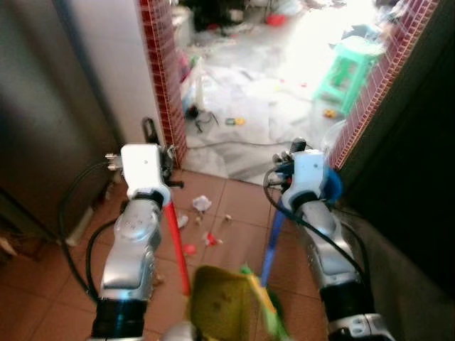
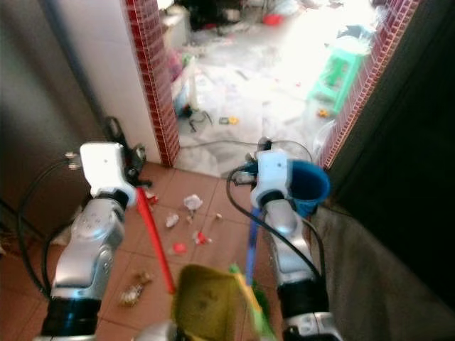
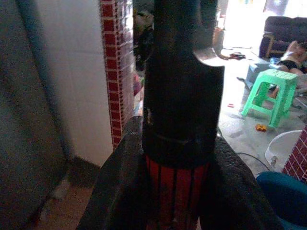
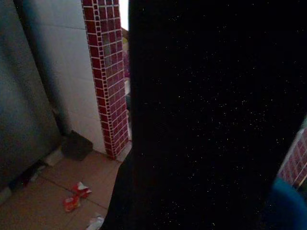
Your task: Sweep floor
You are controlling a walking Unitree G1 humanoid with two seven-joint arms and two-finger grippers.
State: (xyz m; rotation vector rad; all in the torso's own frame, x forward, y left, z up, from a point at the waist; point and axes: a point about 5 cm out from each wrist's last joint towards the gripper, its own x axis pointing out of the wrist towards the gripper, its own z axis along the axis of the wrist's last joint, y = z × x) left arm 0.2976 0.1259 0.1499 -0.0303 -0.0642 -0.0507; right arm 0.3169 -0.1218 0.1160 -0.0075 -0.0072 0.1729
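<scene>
My left gripper (image 1: 165, 186) is shut on a red handle (image 1: 178, 245) with a black grip; the left wrist view shows both fingers (image 3: 120, 184) wrapped around it. The handle runs down to a yellow dustpan (image 1: 217, 302) at the bottom centre. My right gripper (image 1: 281, 179) holds a blue broom handle (image 1: 270, 249) that ends in green bristles (image 1: 269, 309) beside the dustpan. Litter lies on the brown tiles ahead: white paper (image 1: 202, 204) and red scraps (image 1: 211, 239). The right wrist view is mostly dark, with red scraps (image 4: 74, 196) on the tiles.
A red-tiled pillar (image 1: 163, 78) and white wall stand left of the doorway. A blue bucket (image 2: 307, 186) sits by the right pillar. Beyond are a green stool (image 1: 353, 67), a cable (image 1: 234, 145) and scattered debris. A flat grey surface is at my right.
</scene>
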